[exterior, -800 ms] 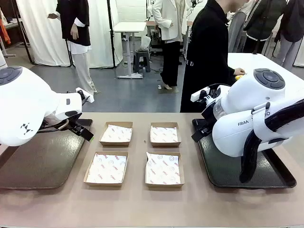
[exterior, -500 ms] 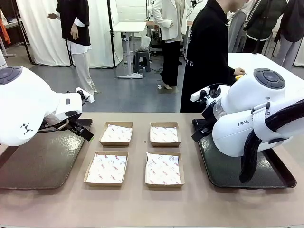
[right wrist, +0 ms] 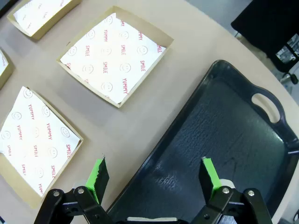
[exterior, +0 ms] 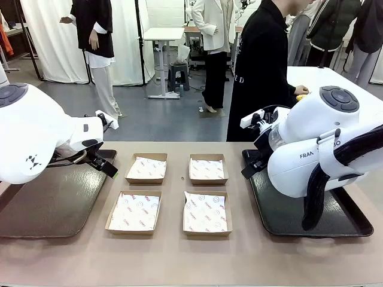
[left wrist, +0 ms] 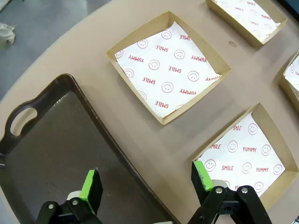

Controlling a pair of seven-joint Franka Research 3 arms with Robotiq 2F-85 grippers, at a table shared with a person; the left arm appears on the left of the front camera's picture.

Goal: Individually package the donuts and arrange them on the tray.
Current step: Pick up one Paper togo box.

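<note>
No donuts lie on the table in front of me. A bit of yellow shows under the person's hand (exterior: 301, 91) at the far white table, too small to tell what it is. One dark tray (exterior: 48, 206) lies at the left, another dark tray (exterior: 281, 218) at the right. My left gripper (left wrist: 147, 179) hangs open over the left tray's (left wrist: 51, 140) inner edge, with nothing between its green pads. The right gripper (right wrist: 154, 170) is open too, straddling the right tray's (right wrist: 229, 130) inner rim. In the front view the left gripper (exterior: 109, 168) juts out beside the far left box.
Several shallow cardboard boxes lined with printed paper sit in the middle: far left (exterior: 146, 168), far right (exterior: 207, 169), near left (exterior: 134, 211), near right (exterior: 206, 213). A person in black (exterior: 260, 66) stands at the far edge, turned toward the white table.
</note>
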